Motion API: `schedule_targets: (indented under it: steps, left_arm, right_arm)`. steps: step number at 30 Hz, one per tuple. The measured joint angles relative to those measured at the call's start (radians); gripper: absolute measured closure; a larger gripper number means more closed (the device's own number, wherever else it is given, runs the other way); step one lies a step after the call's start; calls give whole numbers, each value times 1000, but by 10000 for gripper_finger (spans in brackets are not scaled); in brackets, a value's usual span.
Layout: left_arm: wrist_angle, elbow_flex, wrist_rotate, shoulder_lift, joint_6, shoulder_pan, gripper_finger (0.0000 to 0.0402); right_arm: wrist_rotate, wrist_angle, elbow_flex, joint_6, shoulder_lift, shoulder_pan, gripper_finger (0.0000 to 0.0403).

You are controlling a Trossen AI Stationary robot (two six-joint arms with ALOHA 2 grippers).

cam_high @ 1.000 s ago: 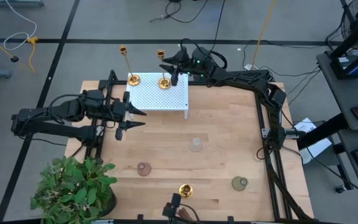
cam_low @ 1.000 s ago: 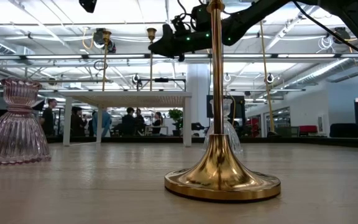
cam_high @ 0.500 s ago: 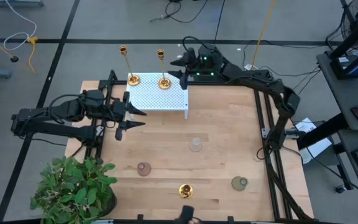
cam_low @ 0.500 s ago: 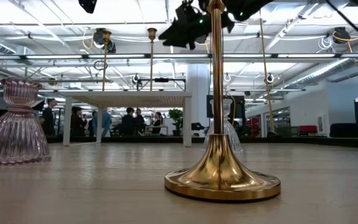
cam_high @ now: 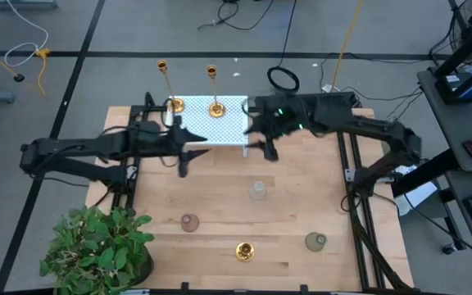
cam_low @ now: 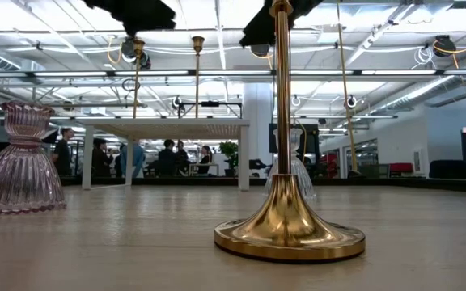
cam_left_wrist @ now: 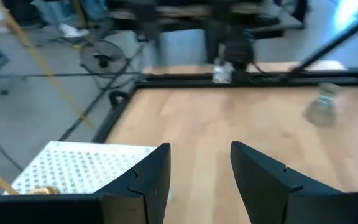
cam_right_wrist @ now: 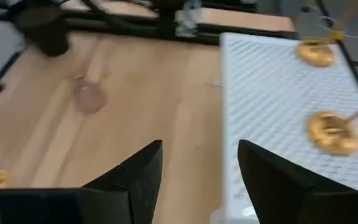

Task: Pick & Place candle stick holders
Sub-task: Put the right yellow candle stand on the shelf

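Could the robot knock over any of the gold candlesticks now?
Maybe. Two tall candlesticks stand on thin stems on the white shelf, and both arms are close: the open left gripper beside it, the open right gripper at its corner. A bump to the shelf could tip them. The third candlestick waits near the table's front edge, with a clear glass holder between it and the arms, so reaching for it could hit the glass.
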Motion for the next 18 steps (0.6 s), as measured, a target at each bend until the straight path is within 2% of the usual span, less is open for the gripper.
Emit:
schedule_targets:
  steps: [3,8,13,18]
  left_arm:
    - [104,0,-76,72,-4,1,227]
    - [268,0,-238,179,-4,31,227]
    - [383,0,-384,282,-4,94,227]
    - [487,0,-485,373,1,159,227]
  right_arm:
    - [0,33,-133,15,-98,59,202]
    - [-1,217,-411,121,-288,160,202]
    - [-1,537,-708,216,-434,262,202]
    - [-1,895,-927,254,-487,340,202]
